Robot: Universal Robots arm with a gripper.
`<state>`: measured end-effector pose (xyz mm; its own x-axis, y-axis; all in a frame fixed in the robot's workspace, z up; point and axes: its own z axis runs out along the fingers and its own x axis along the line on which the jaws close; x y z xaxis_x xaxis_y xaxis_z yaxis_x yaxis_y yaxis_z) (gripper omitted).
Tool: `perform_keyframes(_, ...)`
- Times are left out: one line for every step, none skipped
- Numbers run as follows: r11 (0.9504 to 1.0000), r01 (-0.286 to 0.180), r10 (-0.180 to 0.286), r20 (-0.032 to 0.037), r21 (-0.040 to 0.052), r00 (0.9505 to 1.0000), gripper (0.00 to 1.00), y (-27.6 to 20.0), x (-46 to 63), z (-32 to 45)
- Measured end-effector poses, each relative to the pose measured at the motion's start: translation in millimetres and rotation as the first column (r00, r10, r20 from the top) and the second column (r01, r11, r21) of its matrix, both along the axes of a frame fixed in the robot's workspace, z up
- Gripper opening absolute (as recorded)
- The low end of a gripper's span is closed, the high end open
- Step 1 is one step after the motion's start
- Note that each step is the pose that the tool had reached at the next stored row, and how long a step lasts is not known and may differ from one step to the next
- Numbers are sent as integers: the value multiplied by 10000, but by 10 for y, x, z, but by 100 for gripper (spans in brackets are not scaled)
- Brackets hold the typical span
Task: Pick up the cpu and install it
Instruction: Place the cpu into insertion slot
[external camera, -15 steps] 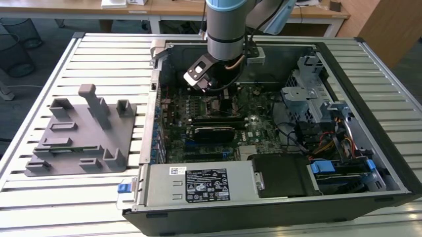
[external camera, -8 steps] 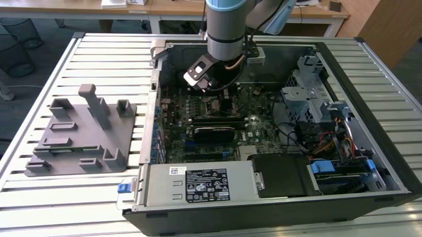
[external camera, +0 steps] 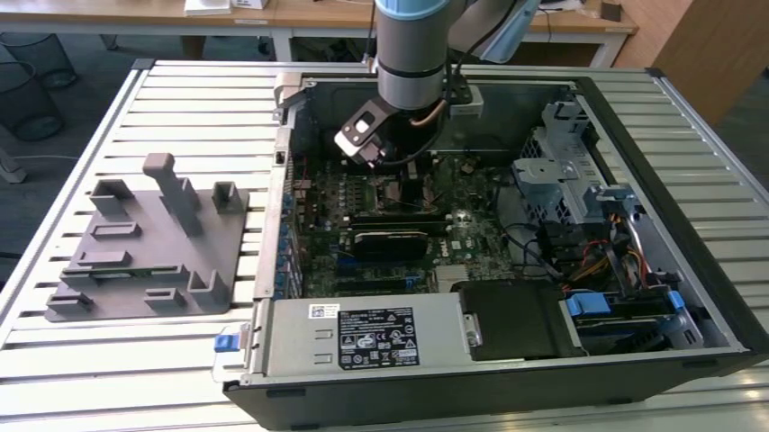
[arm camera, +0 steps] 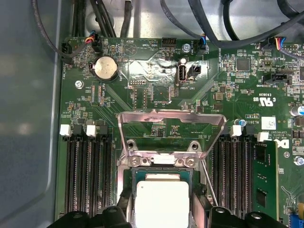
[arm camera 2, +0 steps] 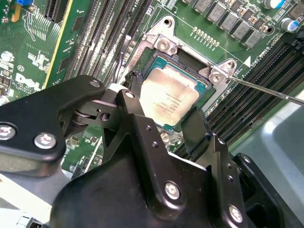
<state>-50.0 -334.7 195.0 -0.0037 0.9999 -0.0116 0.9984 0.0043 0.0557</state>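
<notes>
The cpu [arm camera 2: 168, 97] lies level inside the open socket [arm camera 2: 164, 45] on the motherboard [arm camera: 142, 61], its pale metal top facing up; in both wrist views the end effector [arm camera 2: 162, 105] straddles it and looks part open, its fingers by two opposite edges. The hinged load plate [arm camera: 171, 116] stands raised behind the socket; the thin lever [arm camera 2: 266, 90] juts out just beside it; rows of memory slots [arm camera: 88, 175] flank both sides. In the exterior view the arm [external camera: 415, 45] reaches down into the computer case [external camera: 481, 396] on the slatted tabletop [external camera: 180, 90]. I judge the step to be seating; done well, it means keeping the chip flat, square to the socket frame, lowered straight without sliding, clear of plate and lever.
</notes>
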Motion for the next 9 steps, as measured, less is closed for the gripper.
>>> perform_keyframes(10000, 0, 0, -1, -1, 10000, 61, 0, 0, 8)
perform_keyframes(10000, 0, 0, 0, 0, 10000, 61, 0, 0, 17)
perform_keyframes(10000, 0, 0, 0, -1, 10000, 61, 0, 0, 27)
perform_keyframes(10000, 0, 0, 0, 0, 10000, 61, 0, 0, 38)
perform_keyframes(10000, 0, 0, 0, 0, 10000, 61, 0, 0, 50)
perform_keyframes(10000, 0, 0, -1, -1, 10000, 59, 0, 0, 62)
perform_keyframes(10000, 0, 0, -2, -1, 10000, 53, 0, 0, 70)
perform_keyframes(10000, 0, 0, -3, 0, 10000, 53, 0, 0, 78)
perform_keyframes(10000, -1, 1, -7, 0, 10000, 47, 0, 0, 86)
